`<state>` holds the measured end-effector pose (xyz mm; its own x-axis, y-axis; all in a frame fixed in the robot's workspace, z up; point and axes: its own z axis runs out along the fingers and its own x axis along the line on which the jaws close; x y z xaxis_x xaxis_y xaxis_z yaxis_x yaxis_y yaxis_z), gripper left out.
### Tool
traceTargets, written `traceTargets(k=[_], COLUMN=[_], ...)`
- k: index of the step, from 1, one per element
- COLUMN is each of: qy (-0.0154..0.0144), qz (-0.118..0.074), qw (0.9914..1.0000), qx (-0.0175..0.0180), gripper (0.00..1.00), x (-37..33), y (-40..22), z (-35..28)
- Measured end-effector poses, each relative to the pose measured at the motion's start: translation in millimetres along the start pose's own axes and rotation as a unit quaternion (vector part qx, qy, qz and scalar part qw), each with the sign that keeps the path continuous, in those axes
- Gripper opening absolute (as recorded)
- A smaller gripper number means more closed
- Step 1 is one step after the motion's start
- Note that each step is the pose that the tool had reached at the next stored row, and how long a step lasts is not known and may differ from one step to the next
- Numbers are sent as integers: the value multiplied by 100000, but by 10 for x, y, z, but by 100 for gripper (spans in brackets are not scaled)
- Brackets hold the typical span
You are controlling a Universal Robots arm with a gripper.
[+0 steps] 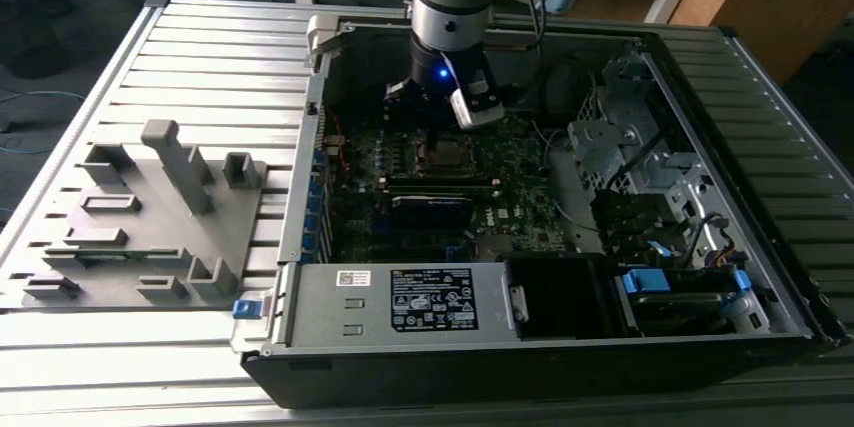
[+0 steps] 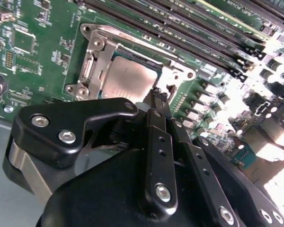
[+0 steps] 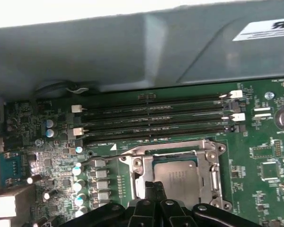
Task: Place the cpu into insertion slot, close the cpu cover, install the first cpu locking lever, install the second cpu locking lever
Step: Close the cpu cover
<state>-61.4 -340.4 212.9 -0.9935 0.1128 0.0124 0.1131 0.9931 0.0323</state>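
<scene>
Arm stands over open computer case [image 1: 534,377] on slatted metal table [image 1: 200,57]. Grey moulded rack [image 1: 147,217] lies on the table at the exterior view's left, close beside the case.

Claw [image 1: 434,132] is low over the green circuit board [image 3: 265,156], at the socket. In both wrist views the claw [image 2: 156,97] [image 3: 154,187] has its fingers together, tips at the edge of the metal frame. Nothing is pinched between them.

Chip [image 3: 182,178] [image 2: 130,80] sits in the socket [image 3: 176,159], dull grey top up. Cover plate [image 3: 213,170] [image 2: 102,64] lies flat around it, with the chip showing through its window.

Long black memory slots [image 3: 156,118] run just beside the socket. Lever positions: cannot tell.
</scene>
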Motion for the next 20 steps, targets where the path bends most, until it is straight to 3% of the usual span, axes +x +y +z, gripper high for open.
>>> traceTargets(k=[11,20], qy=[2,7], qz=[0,-2], qw=[100000,100000], qx=[8,10], gripper=[11,11], x=[62,62], y=[-10,-11], z=[64,106])
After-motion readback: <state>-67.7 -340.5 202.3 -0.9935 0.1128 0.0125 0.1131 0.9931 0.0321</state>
